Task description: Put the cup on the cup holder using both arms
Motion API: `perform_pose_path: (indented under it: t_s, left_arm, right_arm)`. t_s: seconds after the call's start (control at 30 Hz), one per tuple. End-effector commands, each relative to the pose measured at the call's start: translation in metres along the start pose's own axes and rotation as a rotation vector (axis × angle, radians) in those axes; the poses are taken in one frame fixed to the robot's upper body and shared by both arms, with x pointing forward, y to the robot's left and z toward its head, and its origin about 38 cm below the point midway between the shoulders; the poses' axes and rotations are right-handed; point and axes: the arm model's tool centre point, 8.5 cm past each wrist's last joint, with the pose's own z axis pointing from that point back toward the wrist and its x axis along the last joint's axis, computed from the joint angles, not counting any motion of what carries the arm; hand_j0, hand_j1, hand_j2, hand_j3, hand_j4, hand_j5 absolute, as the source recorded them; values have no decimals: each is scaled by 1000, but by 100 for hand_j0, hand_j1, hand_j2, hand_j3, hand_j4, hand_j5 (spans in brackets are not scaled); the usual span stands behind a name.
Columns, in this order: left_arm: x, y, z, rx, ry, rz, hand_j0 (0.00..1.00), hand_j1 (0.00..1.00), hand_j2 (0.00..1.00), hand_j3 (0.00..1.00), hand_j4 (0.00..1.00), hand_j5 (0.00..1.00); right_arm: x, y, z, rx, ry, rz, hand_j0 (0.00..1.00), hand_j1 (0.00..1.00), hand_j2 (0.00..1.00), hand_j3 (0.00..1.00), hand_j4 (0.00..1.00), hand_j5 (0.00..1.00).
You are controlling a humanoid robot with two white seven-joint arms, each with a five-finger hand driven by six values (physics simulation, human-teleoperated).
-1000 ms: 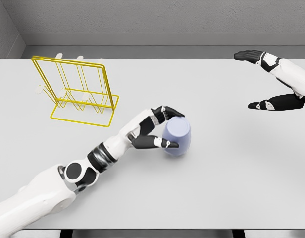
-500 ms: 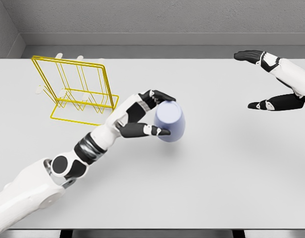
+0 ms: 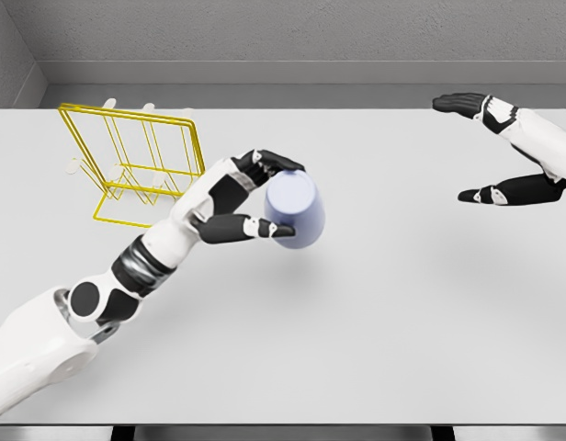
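Observation:
My left hand (image 3: 265, 195) is shut on a pale blue cup (image 3: 295, 211), held tilted with its base toward the camera, lifted above the grey table (image 3: 384, 322). The yellow wire cup holder (image 3: 141, 165) stands at the back left, a short way left of the cup. My right hand (image 3: 490, 147) hovers at the far right edge with its fingers spread wide and nothing in them.
Beyond the table's back edge are a strip of floor and a grey wall. The small white pieces (image 3: 108, 104) are tips on the wire holder's prongs.
The left hand has lifted the cup off the table and carried it up and to the left, toward the wire holder. The right hand has barely moved.

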Motion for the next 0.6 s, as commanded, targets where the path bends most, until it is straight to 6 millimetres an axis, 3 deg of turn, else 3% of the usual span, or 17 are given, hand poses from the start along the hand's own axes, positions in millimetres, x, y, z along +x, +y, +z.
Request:
perform_pose_path:
  t_s: [0.0, 0.57]
  left_arm:
    - [7, 6, 1, 7, -9, -14, 59, 59, 59, 59, 59, 59]
    - [28, 26, 11, 34, -27, -57, 59, 59, 59, 59, 59, 59]
  right_arm:
    - [0, -1, 1, -4, 2, -4, 100, 100, 100, 100, 100, 100]
    - [-2, -2, 9, -14, 20, -6, 100, 100, 100, 100, 100, 100]
